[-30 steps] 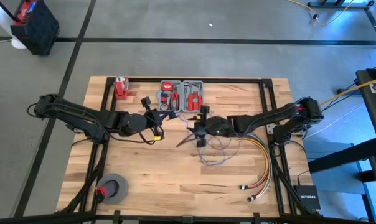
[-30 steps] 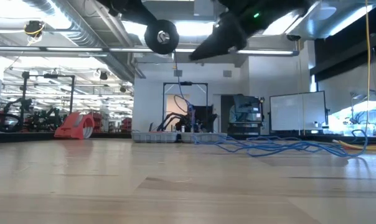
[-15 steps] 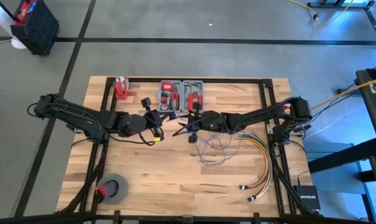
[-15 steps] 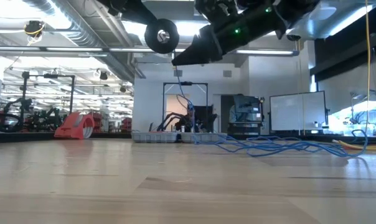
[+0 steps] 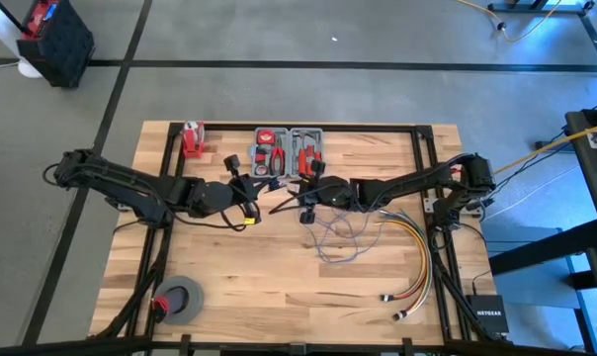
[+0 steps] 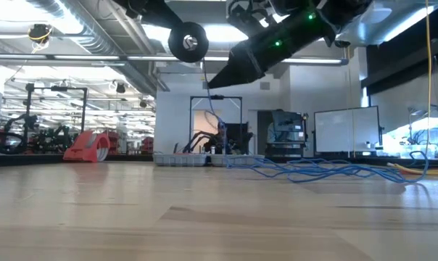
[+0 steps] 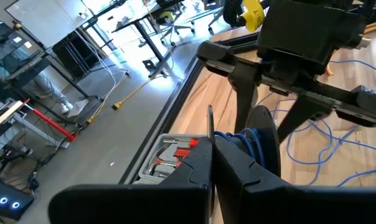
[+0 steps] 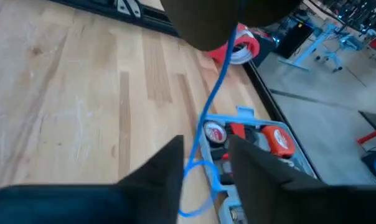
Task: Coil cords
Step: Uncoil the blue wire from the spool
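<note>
Most of the cords (image 5: 340,235) are loose on the table (image 5: 279,287), uncoiled; left end effector (image 7: 211,163) holds a spool trailing one strand, right end effector (image 8: 203,163) open around it, ungripped.

Evenly lit from overhead; bright ceiling lights (image 6: 204,32) glaring in low view. Table (image 5: 279,277) well exposed from above, shadows soft and short under arms. Near tabletop blurred in low view. Right wrist view soft throughout, own fingers (image 8: 157,174) out of focus. Left wrist view sharper, daylight-bright background.
</note>
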Controlling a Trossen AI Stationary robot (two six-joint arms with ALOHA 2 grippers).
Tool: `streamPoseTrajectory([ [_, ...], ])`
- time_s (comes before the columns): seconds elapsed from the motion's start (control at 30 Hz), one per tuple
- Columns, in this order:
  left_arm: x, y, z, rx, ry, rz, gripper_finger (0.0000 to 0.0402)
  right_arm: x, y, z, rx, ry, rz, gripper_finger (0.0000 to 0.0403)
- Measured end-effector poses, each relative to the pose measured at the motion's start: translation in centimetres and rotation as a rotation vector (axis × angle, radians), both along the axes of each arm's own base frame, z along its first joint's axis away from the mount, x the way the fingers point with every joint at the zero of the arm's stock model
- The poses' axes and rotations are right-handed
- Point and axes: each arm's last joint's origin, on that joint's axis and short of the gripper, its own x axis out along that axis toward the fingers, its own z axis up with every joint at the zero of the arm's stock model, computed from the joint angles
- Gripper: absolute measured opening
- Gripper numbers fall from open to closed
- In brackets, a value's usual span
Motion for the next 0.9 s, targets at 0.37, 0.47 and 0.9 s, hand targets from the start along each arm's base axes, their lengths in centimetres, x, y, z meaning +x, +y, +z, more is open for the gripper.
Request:
streamPoseTrajectory([
  [0.37,0.0,0.0,0.0,0.0,-0.001,-0.001,0.0,0.5,-0.1,0.8,0.036,-0.092,0.132,0.0178],
  [0.47,0.0,0.0,0.0,0.001,0.0,-0.002,0.0,0.4,-0.1,0.7,0.008,-0.077,0.123,0.0136],
  [0.9,0.1,-0.2,-0.2,-0.015,0.027,-0.08,0.0,-0.2,-0.2,2.0,-0.194,-0.05,-0.029,0.0005],
])
